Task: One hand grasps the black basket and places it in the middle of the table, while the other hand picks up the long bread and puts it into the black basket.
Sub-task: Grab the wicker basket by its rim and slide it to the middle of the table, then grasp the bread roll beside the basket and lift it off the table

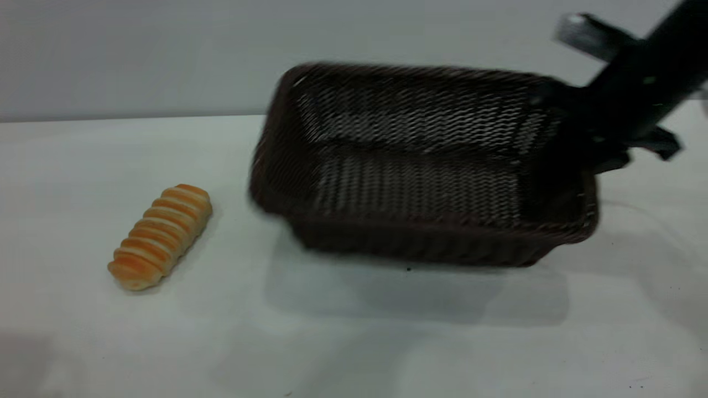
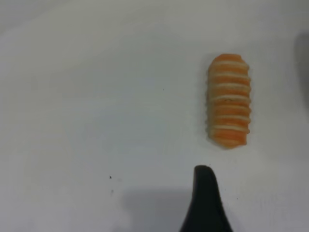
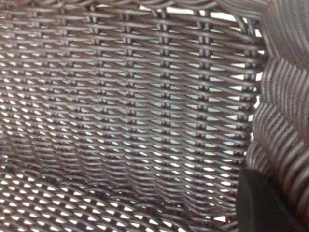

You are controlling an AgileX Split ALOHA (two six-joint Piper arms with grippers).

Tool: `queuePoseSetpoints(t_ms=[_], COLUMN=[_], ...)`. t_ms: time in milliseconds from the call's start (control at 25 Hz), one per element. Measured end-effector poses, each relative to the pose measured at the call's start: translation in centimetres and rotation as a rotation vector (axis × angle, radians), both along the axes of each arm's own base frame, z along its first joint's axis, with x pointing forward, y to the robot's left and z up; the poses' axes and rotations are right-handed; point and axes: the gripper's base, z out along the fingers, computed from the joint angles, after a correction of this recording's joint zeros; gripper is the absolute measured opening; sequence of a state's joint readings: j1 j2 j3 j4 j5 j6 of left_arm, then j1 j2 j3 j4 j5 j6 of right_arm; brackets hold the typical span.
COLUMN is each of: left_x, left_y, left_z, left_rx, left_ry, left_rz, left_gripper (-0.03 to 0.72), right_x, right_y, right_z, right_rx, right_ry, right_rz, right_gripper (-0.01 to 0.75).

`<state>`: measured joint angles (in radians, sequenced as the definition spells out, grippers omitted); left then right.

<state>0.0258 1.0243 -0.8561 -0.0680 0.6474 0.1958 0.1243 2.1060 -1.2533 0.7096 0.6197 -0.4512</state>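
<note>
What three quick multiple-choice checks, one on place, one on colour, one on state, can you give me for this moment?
1. Where does the long bread lie?
A. inside the black basket
B. on the table, left of the basket in the exterior view
C. in the left gripper

2. What colour are the bread's crosswise stripes?
A. pale cream
B. green
C. black

3. How is the black basket held?
A. untouched
B. by both grippers
C. by the right gripper at its right end

Answers: B, it rests on the bare table; A, cream bands cross the orange roll; C, the right arm reaches that end wall, the basket tilted.
</note>
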Motion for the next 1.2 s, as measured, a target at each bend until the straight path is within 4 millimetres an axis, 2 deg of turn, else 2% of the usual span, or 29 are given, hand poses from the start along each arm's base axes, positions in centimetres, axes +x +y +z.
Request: queuePoseSetpoints(t_ms=[160, 240, 360, 480, 640, 720, 800, 880, 1040, 1200], left_x=[0.4, 0.8, 2.0, 3.4, 5.7, 6.9, 8.1, 9.2, 11.0, 13.3], left_y=[-0.2, -0.3, -0.6, -1.0, -1.4, -1.6, -1.8, -2.0, -2.1, -3.1], left_z=[-0.3, -0.7, -1.8, -3.1, -5.6, -7.1, -8.9, -10.6, -14.7, -18.0], left_rx=[-0.026, -0.046, -0.076, -0.118, -0.177, -0.207, -0.233, -0.254, -0.28, -0.257], left_ry=[0.008, 0.029, 0.067, 0.097, 0.149, 0.177, 0.212, 0.233, 0.307, 0.357], left_rz=[0.002, 0.0, -0.023, -0.042, -0.061, -0.065, -0.068, -0.07, -0.072, -0.12], left_gripper=[0.582, 0.582, 0.582, 0.582, 0.582, 0.582, 0.582, 0.582, 0.582, 0.582], right_x=[1.3, 1.8, 2.3, 2.2, 1.8, 1.6, 1.5, 1.3, -0.1, -3.0], right_y=[2.1, 2.2, 2.2, 2.2, 2.2, 2.2, 2.1, 2.0, 1.7, 1.4], right_z=[-1.8, -2.8, -3.0, -3.1, -3.1, -2.4, -0.6, 2.0, 8.7, 15.5], right_rx=[-0.05, -0.061, -0.066, -0.079, -0.08, -0.079, -0.09, -0.105, -0.116, -0.1], right_ry=[0.016, 0.037, 0.038, 0.045, 0.085, 0.09, 0.072, 0.028, -0.071, -0.159], right_rz=[0.079, 0.078, 0.079, 0.097, 0.13, 0.15, 0.181, 0.209, 0.255, 0.29], right_gripper=[0.089, 0.089, 0.11, 0.2, 0.386, 0.46, 0.497, 0.508, 0.506, 0.491])
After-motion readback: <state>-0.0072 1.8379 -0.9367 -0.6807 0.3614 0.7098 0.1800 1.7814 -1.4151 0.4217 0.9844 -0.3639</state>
